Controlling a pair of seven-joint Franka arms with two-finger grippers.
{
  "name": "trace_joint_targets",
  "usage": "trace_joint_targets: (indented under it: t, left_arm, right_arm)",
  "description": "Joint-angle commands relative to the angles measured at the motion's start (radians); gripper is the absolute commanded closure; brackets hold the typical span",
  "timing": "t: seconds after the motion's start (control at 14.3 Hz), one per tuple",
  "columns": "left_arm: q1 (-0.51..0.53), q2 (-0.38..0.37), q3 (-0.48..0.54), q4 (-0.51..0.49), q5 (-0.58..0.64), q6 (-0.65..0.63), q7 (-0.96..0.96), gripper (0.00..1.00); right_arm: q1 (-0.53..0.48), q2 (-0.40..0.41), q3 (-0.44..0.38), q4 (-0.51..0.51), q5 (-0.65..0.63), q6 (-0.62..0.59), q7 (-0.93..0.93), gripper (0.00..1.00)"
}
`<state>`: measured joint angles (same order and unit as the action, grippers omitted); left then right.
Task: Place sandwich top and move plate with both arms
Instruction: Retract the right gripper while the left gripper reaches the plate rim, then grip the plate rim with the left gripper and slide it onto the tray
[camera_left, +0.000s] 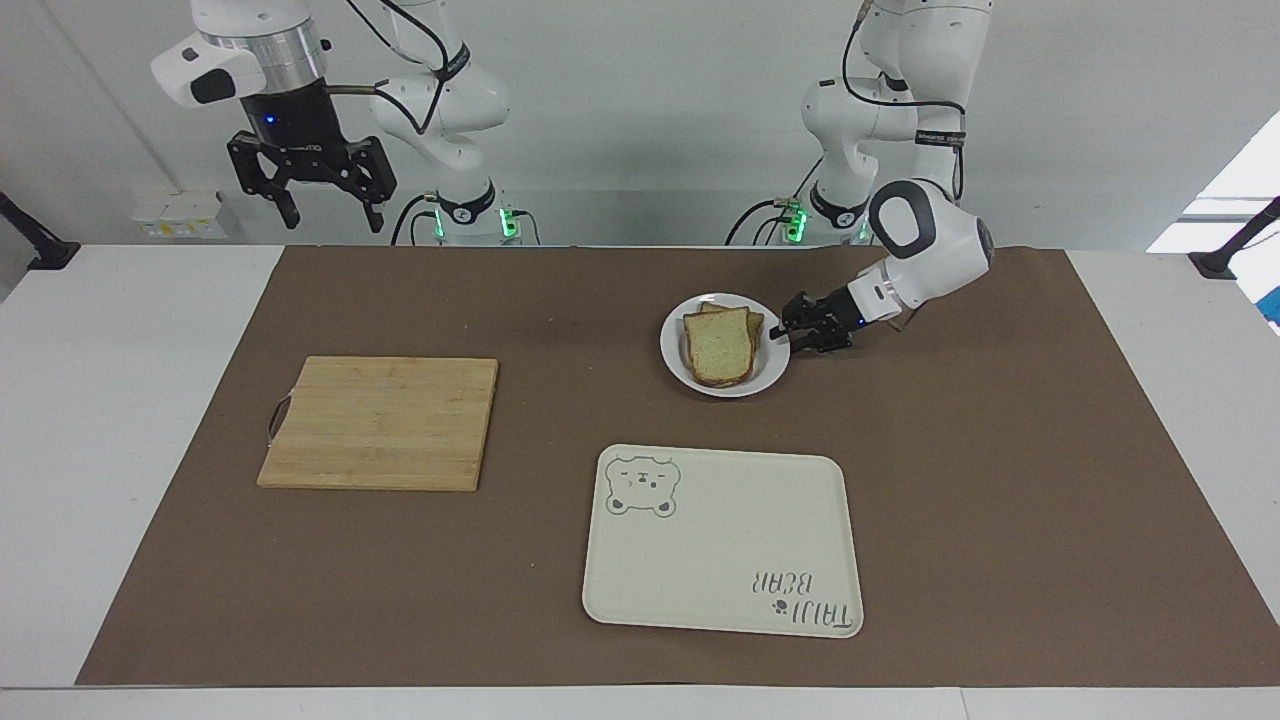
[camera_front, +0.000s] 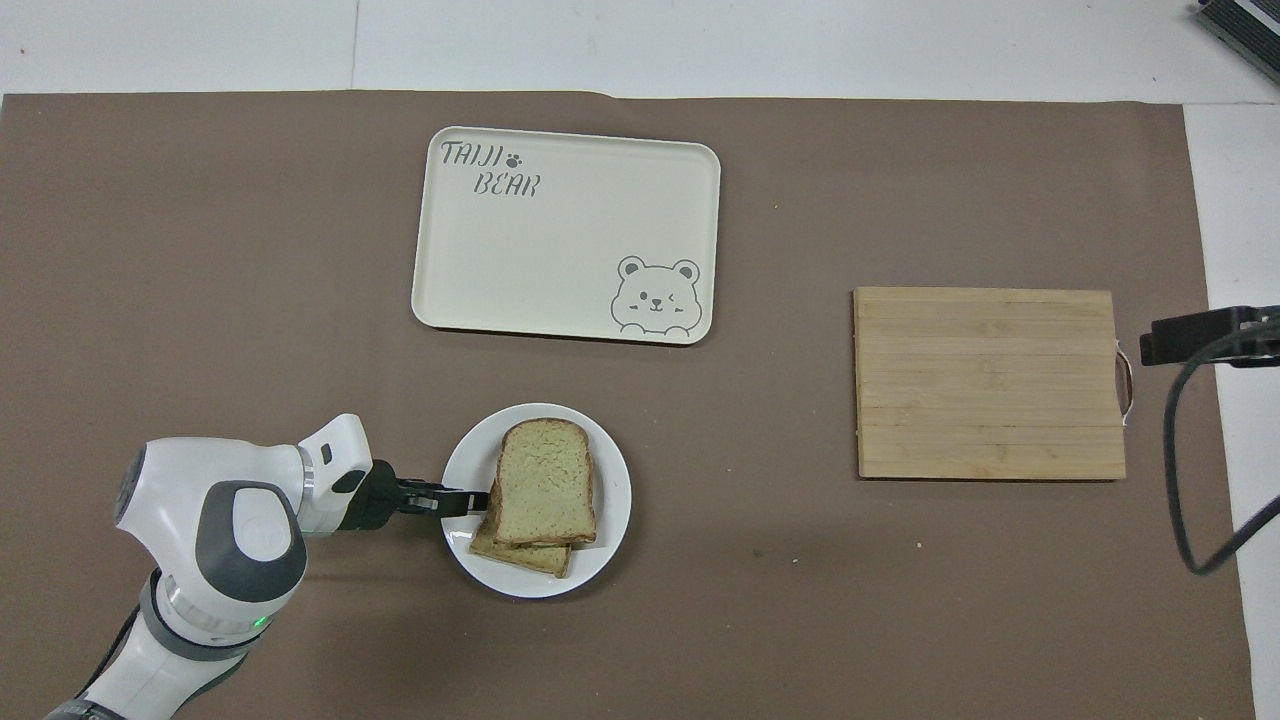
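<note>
Facing view: left gripper (camera_left: 779, 333) at the plate (camera_left: 771, 377) rim, grip unclear; right gripper (camera_left: 327, 213) spread, raised.

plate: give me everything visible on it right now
The plate is small, round, plain white and smooth, lying flat on the brown mat, nearer to the robots than the cream tray. It carries two stacked bread slices; the sandwich top lies uppermost, slightly askew on the lower one. The left pincer is low at the rim on the left arm's side, fingertips over the edge; an actual grip can't be confirmed.
</note>
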<state>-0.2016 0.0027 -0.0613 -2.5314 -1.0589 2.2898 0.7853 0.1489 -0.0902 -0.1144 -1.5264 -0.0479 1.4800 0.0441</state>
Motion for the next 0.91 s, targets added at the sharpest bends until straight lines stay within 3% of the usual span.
trace_joint_targets:
  t: [0.0,0.35,0.84]
  left_arm:
    - [-0.021,-0.003,0.011,-0.014,-0.026,0.023,0.025,1.00]
    - [0.017,0.006,0.011,-0.001,-0.047,-0.002,0.020,1.00]
    - [0.145,0.039,0.011,0.123,-0.050,-0.209,-0.009,1.00]
  right_arm:
    - [-0.012,-0.026,0.005,-0.026,-0.009,-0.023,-0.029,0.00]
    - [-0.020,-0.002,-0.014,0.000,-0.020,-0.064,-0.039,0.00]
    - [-0.011,-0.037,-0.018,-0.049,-0.007,-0.055,-0.035,0.00]
